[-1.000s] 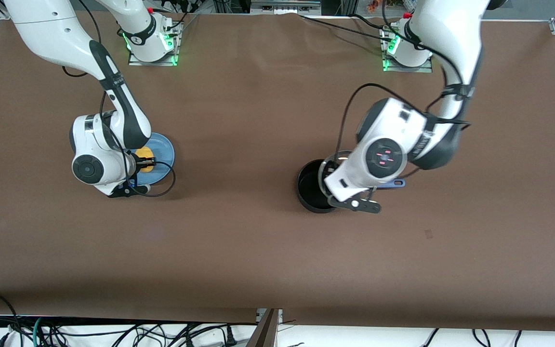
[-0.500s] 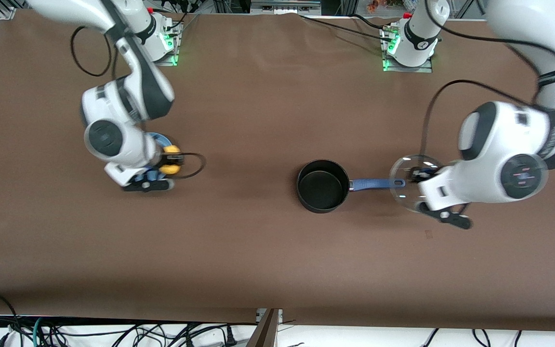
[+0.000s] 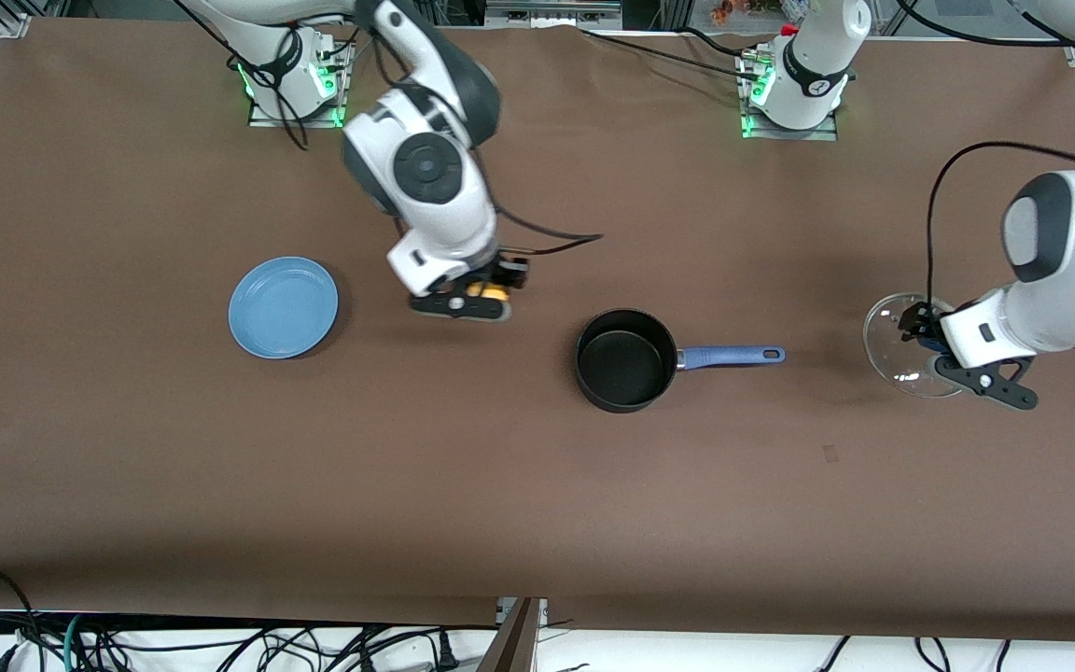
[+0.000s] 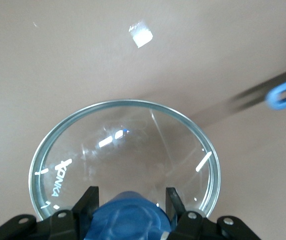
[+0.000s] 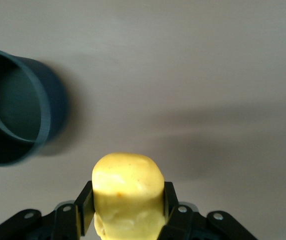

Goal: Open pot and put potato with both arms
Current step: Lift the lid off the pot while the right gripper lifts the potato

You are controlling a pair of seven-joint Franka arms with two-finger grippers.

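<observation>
The brown table (image 3: 463, 485) carried two items directly on its surface: a black pot (image 3: 624, 360) without lid, handle pointing toward the left arm's end, and a light-blue plate (image 3: 283, 307), well apart toward the right arm's end.

- Even, bright overhead light covers the brown table (image 3: 500, 485); shadows are soft and short.
- Green lamps glow at both arm bases.
- White glints streak the glass lid (image 4: 128, 160).
- The pot (image 5: 13, 120) and its blue handle (image 4: 285, 92) look fairly sharp in the wrist views.
- The potato (image 5: 128, 195) looks overexposed.
</observation>
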